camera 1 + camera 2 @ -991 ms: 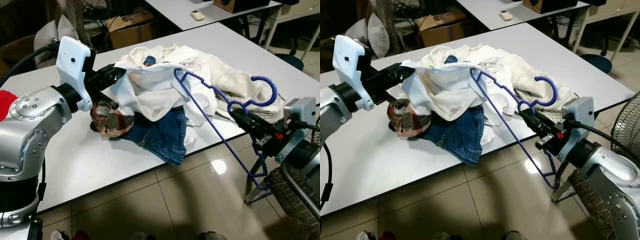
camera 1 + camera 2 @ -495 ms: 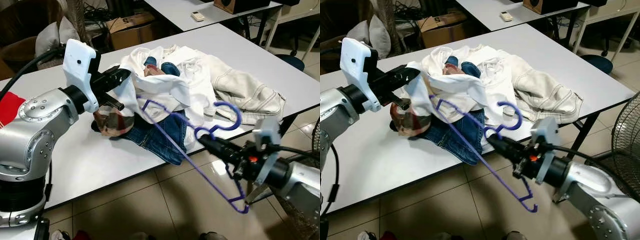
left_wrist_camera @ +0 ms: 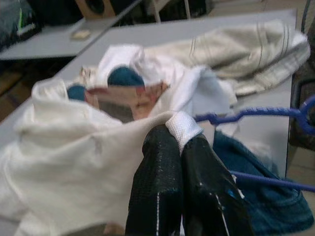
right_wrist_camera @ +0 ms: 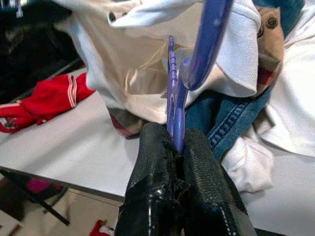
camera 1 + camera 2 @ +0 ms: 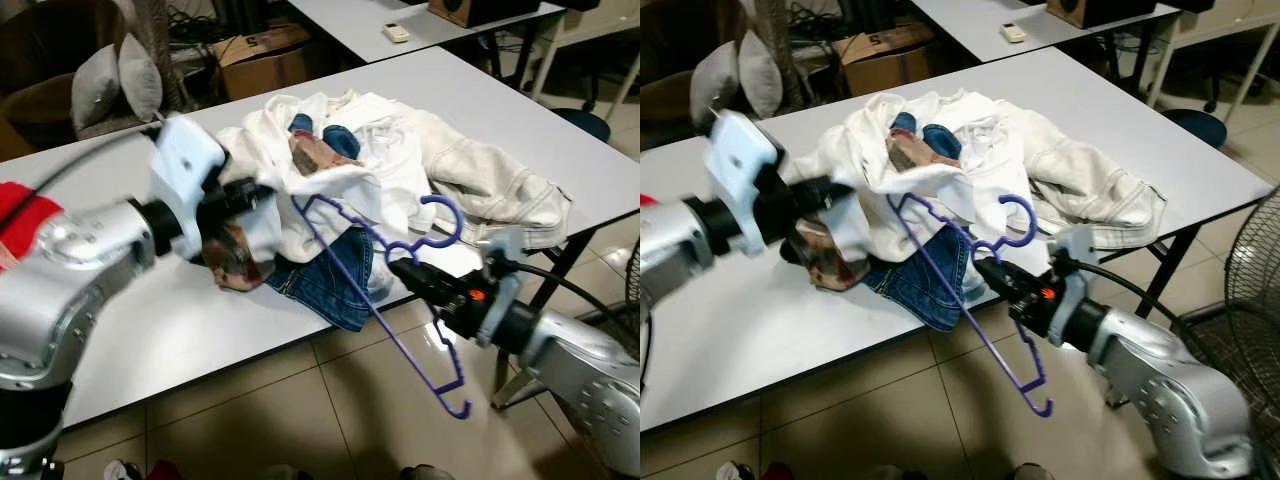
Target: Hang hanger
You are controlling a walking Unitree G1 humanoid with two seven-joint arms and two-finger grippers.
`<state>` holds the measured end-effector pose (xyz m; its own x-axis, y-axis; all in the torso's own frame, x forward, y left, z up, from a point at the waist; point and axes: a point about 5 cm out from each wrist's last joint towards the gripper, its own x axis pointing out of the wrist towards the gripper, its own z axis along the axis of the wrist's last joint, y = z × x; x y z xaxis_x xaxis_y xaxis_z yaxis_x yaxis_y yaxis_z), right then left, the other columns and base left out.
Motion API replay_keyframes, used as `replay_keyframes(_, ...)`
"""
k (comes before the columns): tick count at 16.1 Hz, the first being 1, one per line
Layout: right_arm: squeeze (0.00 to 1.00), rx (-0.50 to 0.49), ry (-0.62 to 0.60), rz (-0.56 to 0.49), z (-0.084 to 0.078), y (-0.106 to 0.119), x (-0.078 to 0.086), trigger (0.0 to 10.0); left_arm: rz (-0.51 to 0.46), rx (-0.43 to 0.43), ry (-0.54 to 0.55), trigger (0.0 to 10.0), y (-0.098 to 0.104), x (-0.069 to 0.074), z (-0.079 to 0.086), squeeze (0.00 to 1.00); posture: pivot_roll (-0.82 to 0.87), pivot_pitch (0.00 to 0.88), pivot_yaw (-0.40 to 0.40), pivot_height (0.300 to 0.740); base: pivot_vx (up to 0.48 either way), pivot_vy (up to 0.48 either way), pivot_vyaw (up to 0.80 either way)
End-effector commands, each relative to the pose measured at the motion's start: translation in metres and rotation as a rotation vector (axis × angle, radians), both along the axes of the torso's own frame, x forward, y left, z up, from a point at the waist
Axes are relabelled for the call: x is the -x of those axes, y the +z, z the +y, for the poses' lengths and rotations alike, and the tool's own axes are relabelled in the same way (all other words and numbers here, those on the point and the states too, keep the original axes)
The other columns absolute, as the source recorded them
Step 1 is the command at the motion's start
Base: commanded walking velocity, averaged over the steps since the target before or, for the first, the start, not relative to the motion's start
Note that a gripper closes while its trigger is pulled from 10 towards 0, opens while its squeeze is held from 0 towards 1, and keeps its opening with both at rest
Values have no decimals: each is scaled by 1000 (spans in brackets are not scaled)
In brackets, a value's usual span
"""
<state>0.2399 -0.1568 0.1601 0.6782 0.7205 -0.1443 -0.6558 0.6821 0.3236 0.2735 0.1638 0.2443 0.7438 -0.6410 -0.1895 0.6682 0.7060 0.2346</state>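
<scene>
A purple plastic hanger (image 4: 206,34) juts out from my right gripper (image 5: 406,271), which is shut on its neck just below the hook, off the table's front edge. The hanger's upper arm (image 5: 345,212) reaches to the white garment (image 5: 330,180), while its lower corner hangs over the floor. My left gripper (image 5: 255,192) is shut on a ribbed edge of that white garment (image 3: 74,157) and holds it up from the pile. In the left wrist view the hanger's arm (image 3: 246,115) lies right beside the pinched edge.
The white table (image 5: 150,310) carries a pile: blue jeans (image 5: 330,275), a plaid garment (image 5: 235,265) and a cream jacket (image 5: 490,185). A red cloth (image 5: 15,200) lies at the far left. A fan (image 5: 1250,270) stands at the right. Tiled floor lies in front.
My right arm has swung left towards the pile, bringing the hanger's arm up against the white garment. My left gripper has dropped slightly, still holding the garment.
</scene>
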Motion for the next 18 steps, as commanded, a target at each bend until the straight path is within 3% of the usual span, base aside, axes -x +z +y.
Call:
replay_keyframes(1,0,-20,1,20,3,0,-3,10000,-7,-29,-1,0,2,1,1,0,-66,42,139,740,0,0,0)
replay_keyframes(3,0,-123,-52,58,5,0,-15,10000,19,-44,-26,0,-2,3,-2,0,-63,45,141,740,0,0,0)
replay_keyframes(4,0,-187,-108,101,7,-2,-24,10000,27,-91,11,0,-8,1,2,0,-63,45,141,740,0,0,0)
replay_keyframes(8,0,-335,-124,111,21,9,-31,10000,43,-129,98,0,-21,-8,10,0,-67,48,149,740,0,0,0)
replay_keyframes(11,0,-417,-229,125,37,14,-52,10000,111,-165,45,0,-39,-7,1,0,-61,50,153,740,0,0,0)
replay_keyframes(16,0,-524,-445,166,61,21,-84,10000,273,-76,-132,0,-51,10,-15,0,-39,48,158,740,0,0,0)
replay_keyframes(18,0,-660,-481,198,69,33,-97,10000,349,-69,-216,0,-58,22,-18,0,-36,47,161,740,0,0,0)
